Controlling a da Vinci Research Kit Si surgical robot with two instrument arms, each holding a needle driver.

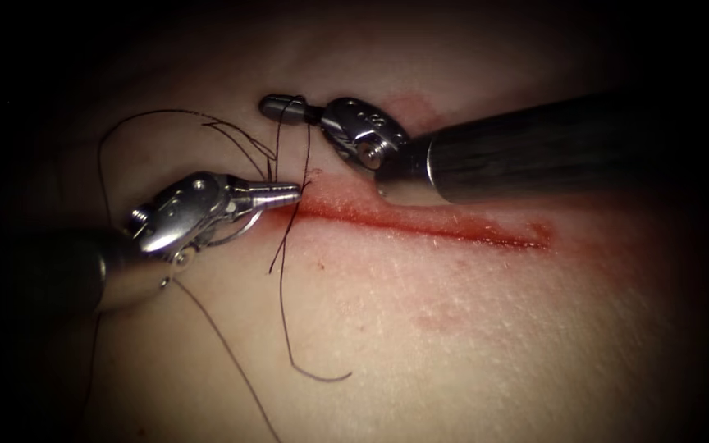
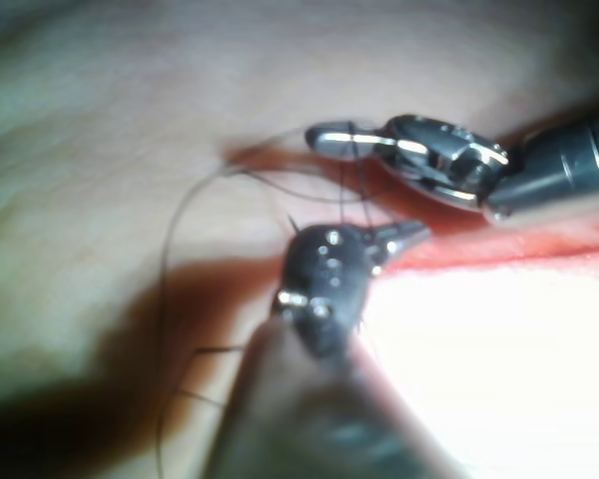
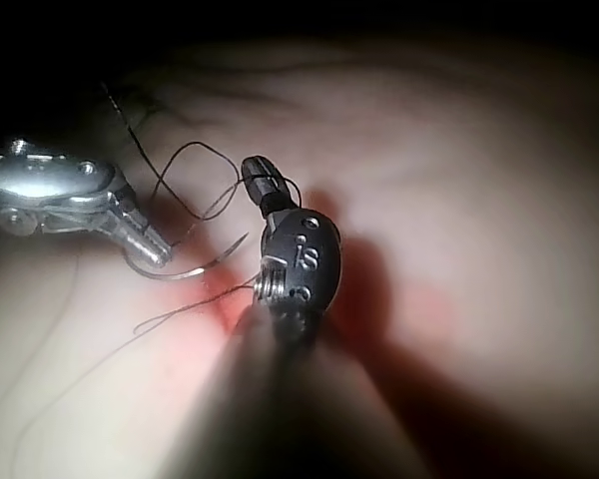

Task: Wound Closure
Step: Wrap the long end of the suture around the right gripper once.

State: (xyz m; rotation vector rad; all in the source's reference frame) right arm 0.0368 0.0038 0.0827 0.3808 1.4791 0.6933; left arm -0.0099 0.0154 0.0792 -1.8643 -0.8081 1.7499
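Observation:
My left tool (image 1: 282, 195) comes in from the left with its jaws shut on the curved needle (image 1: 242, 229), gripped near one end. The needle hangs under the jaws, clear of the tissue (image 1: 469, 344); its arc (image 3: 195, 267) also shows beside the left tool (image 3: 152, 247). My right tool (image 1: 276, 107) lies above the left end of the cut (image 1: 436, 223), jaws shut, with dark thread (image 1: 290, 102) looped over them. From there the thread (image 1: 282, 279) runs down across the cut's left end to a free tail (image 1: 322, 377). Both tools (image 2: 404, 236) (image 2: 329, 138) sit close together.
Red fluid lines the cut and stains the skin (image 1: 441, 318) below it. More thread arcs (image 1: 166, 113) above and left of the left tool, and a strand (image 1: 223, 353) trails toward the lower edge. The right shaft (image 1: 568, 143) crosses above the cut.

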